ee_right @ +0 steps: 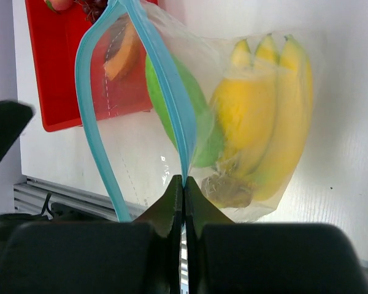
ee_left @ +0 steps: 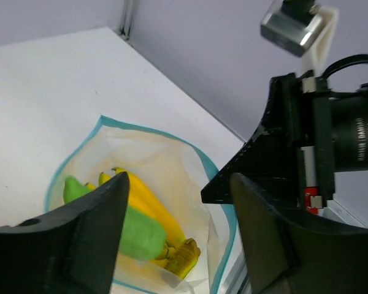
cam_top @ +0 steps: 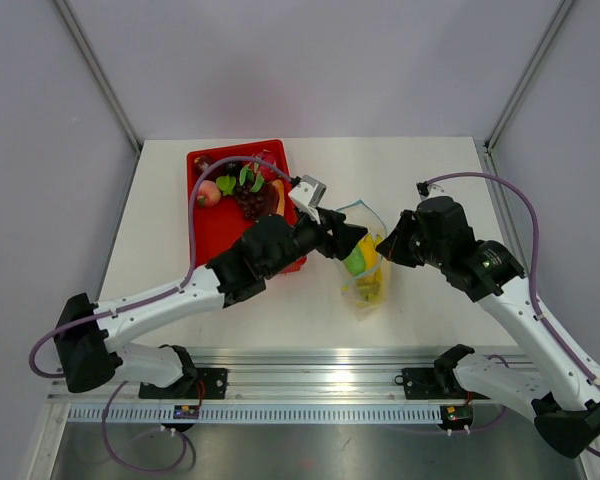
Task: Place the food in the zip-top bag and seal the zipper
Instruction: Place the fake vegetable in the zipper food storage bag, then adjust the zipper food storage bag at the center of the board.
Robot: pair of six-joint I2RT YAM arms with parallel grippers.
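The clear zip-top bag (cam_top: pixel 365 290) lies on the table with its mouth held up and open. A yellow banana bunch (cam_top: pixel 376 272) and a green piece (cam_top: pixel 354 262) are inside it. My right gripper (ee_right: pixel 183 181) is shut on the teal zipper (ee_right: pixel 172 104) at the mouth's right edge; it also shows in the top view (cam_top: pixel 388 248). My left gripper (ee_left: pixel 178 239) is open and empty, just above the bag's mouth (ee_left: pixel 172 165), over the banana (ee_left: pixel 150 205) and the green piece (ee_left: pixel 138 236). More food, purple grapes (cam_top: pixel 252 200) and a red fruit (cam_top: pixel 208 193), lies in the tray.
The red tray (cam_top: pixel 205 235) stands left of the bag, partly under my left arm. Through the bag, the right wrist view shows the tray (ee_right: pixel 55 73) and an orange papaya slice (ee_right: pixel 119 52). A metal rail (cam_top: pixel 310 365) runs along the table's near edge.
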